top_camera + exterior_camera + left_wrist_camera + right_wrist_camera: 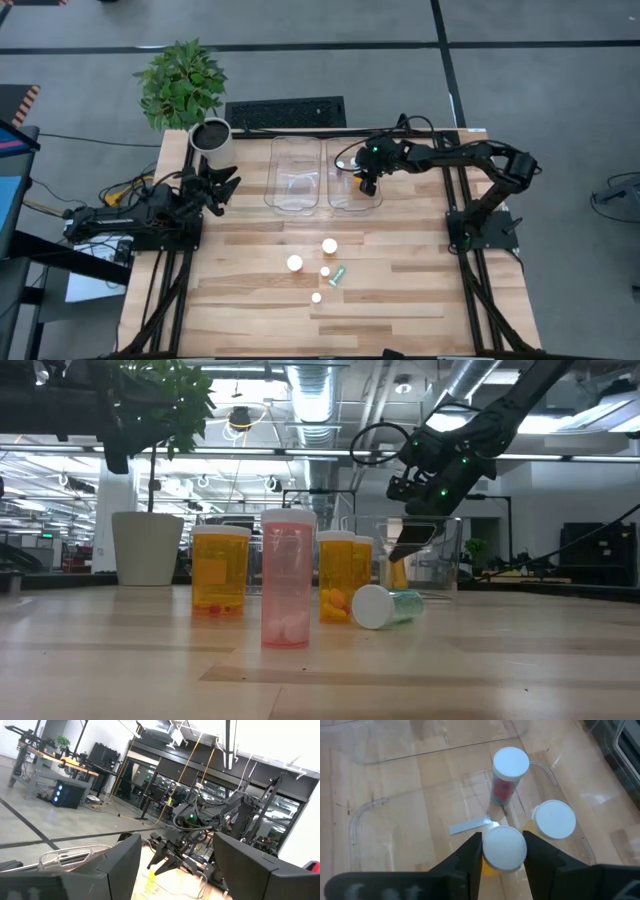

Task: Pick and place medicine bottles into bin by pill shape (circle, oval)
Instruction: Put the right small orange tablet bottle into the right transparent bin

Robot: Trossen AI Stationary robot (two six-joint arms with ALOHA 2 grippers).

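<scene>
My right gripper (503, 851) is over the right clear bin (372, 203) and is shut on an orange medicine bottle with a white cap (504, 848). It also shows in the low view (398, 572). Two more white-capped bottles stand in that bin: one with red pills (509, 767) and one beside my fingers (553, 819). Several bottles stand on their bases mid-table (329, 245) (295, 263) (316, 297). A green one (338, 273) lies on its side. My left gripper (225, 188) waits open at the table's left, by the white pot. My right gripper pinches the bottle's white round cap (490, 851) between its two fingers, one on each side of the cap's rim. The fingers come from above, pointing down into the bin. The bottle hangs below them, roughly upright; whether its base touches the bin floor, I cannot tell.
A second clear bin (283, 200) stands left of the right one. A white plant pot (212, 140) with a green plant stands at the far left corner. In the low view the table bottles stand in a row (220, 572) (287, 580) (336, 578).
</scene>
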